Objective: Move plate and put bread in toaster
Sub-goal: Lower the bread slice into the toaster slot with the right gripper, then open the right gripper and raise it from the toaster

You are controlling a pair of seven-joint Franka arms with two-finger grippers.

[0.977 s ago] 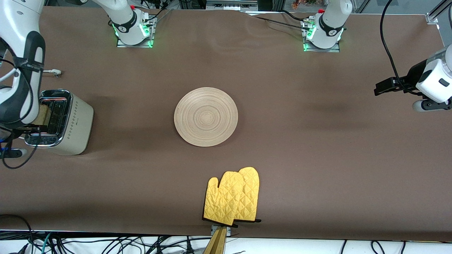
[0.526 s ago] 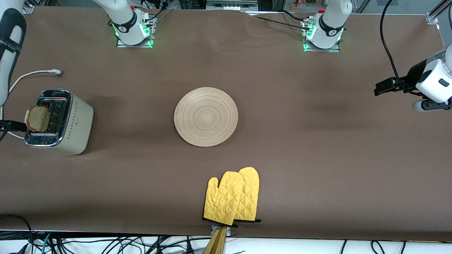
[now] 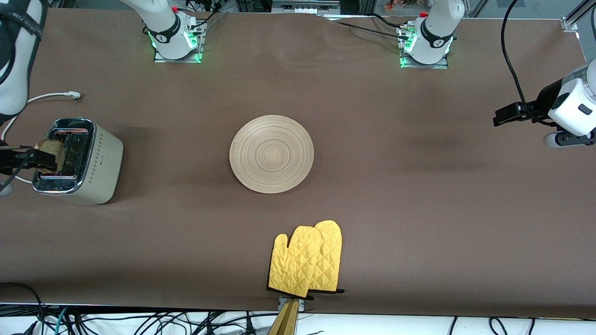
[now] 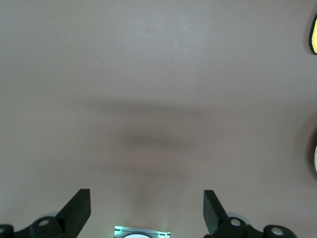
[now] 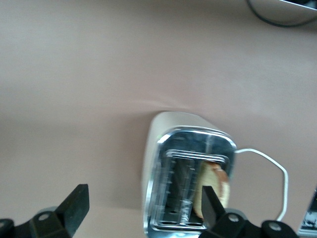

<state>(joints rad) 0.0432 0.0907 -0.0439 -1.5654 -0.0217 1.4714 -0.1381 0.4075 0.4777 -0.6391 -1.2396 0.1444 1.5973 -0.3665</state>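
The cream toaster (image 3: 88,163) stands near the right arm's end of the table. The bread (image 3: 50,152) stands upright in the slot on the side away from the plate, its top sticking out. My right gripper (image 3: 27,159) hangs open well above the toaster, holding nothing. The right wrist view shows the toaster (image 5: 171,163) and the bread (image 5: 216,186) below, with the open right gripper (image 5: 143,207) above them. The wooden plate (image 3: 271,154) lies mid-table with nothing on it. My left gripper (image 3: 506,115) waits open over the left arm's end; in its wrist view the left gripper (image 4: 146,206) holds nothing.
A pair of yellow oven mitts (image 3: 307,264) lies near the front edge, nearer the camera than the plate. The toaster's white cord (image 3: 46,98) trails on the cloth toward the robots' bases. Both arm bases stand along the table's back edge.
My right arm has lifted off the toaster, where it covered the slots, and drawn toward the table's end. Its jaws have opened, leaving the bread standing in the slot. The left arm has not moved.
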